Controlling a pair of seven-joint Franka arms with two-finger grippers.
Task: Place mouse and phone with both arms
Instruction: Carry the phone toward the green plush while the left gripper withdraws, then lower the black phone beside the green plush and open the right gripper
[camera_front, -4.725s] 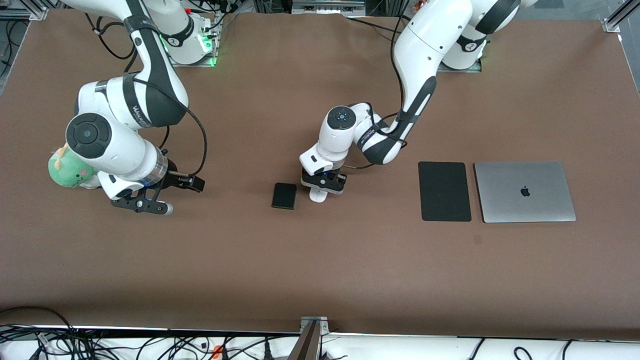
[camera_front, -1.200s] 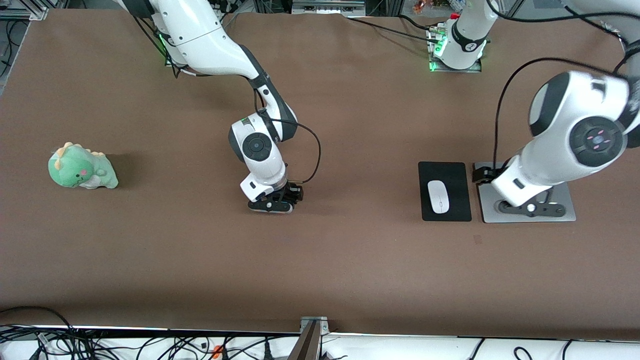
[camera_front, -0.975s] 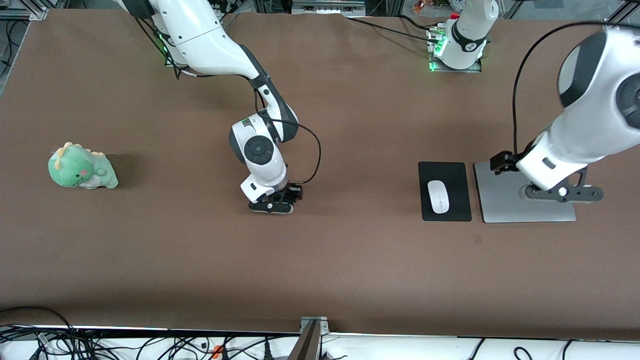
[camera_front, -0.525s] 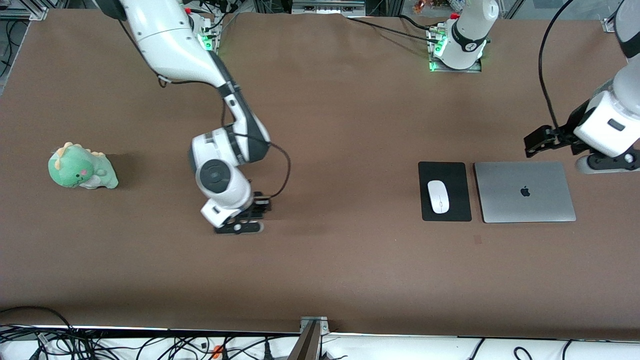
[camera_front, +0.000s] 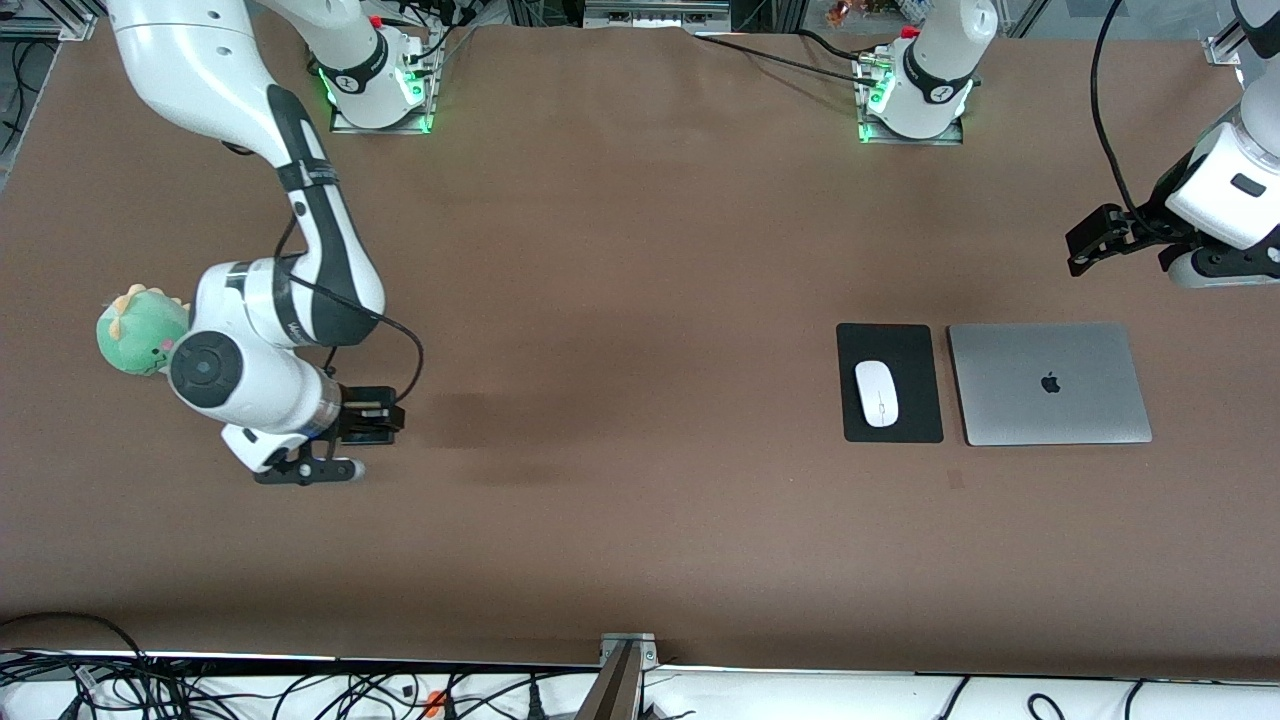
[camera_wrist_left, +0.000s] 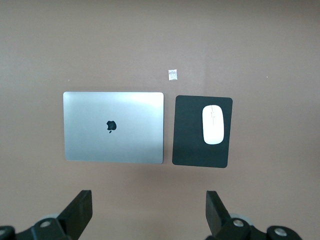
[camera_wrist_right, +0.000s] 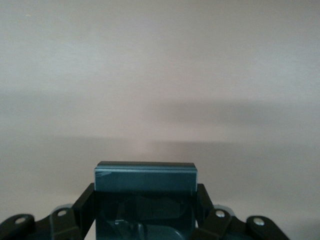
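The mouse (camera_front: 876, 393) is already set on the black pad (camera_front: 889, 345). The phone (camera_wrist_right: 145, 187) is held clamped in the right gripper (camera_front: 305, 470) over bare table (camera_front: 640, 500) near the plush toy (camera_front: 135, 330), so lowering and release seem next. The left gripper (camera_wrist_left: 150, 220) waits with fingers apart above the table's end.

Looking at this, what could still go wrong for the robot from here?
The right claw holds the phone up over bare table, gripped only by its edges, so it might slip and drop. The right arm also hangs close beside the green plush dinosaur and could knock it when it swings on. The mouse already sits on the black pad next to the laptop, and the open left claw waits above them, so little seems at risk there.
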